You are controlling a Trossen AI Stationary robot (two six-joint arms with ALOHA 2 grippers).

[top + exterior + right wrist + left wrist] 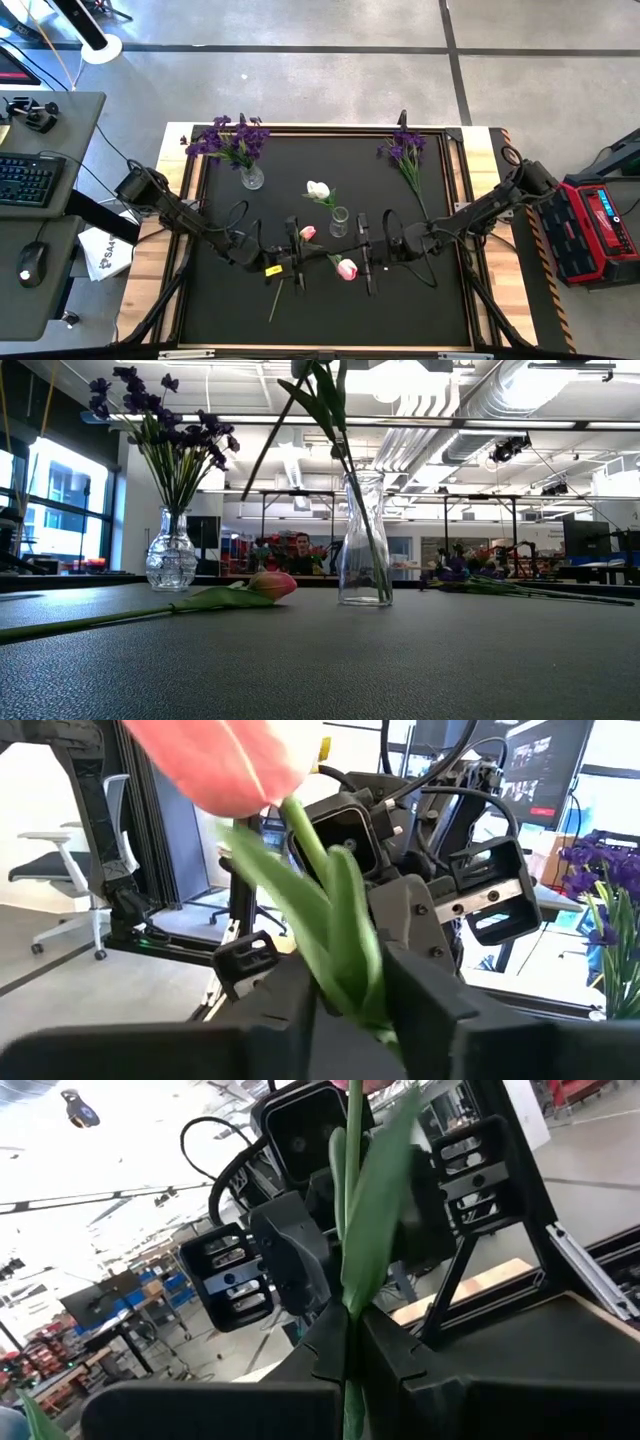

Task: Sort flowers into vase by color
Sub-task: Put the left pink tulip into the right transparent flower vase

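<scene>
Passing a pink tulip (pixel 346 268) between arms mid-table, by the look of it. Left gripper (pixel 291 268) clamped fully on the stem, bloom pointing away from it toward the right gripper (pixel 366 262). Right gripper drawn in narrow around stem and leaf just below the bloom, apparently pinching both. Confirm the right-hand pinch is on the stem, not only the leaf, before letting go on the left; release slowly, watch for droop. Then swing stem-end down and feed into the slim glass vase (pixel 340 225), just beyond both grippers, already holding a white tulip (pixel 318 188). Keep clear of the second pink tulip (pixel 307 232) lying flat just ahead of the left gripper. Writing: yellow tag (pixel 272 270) on the left arm unreadable; white sheet (pixel 105 255) off the table's left edge lettered, only "SA" legible.
</scene>
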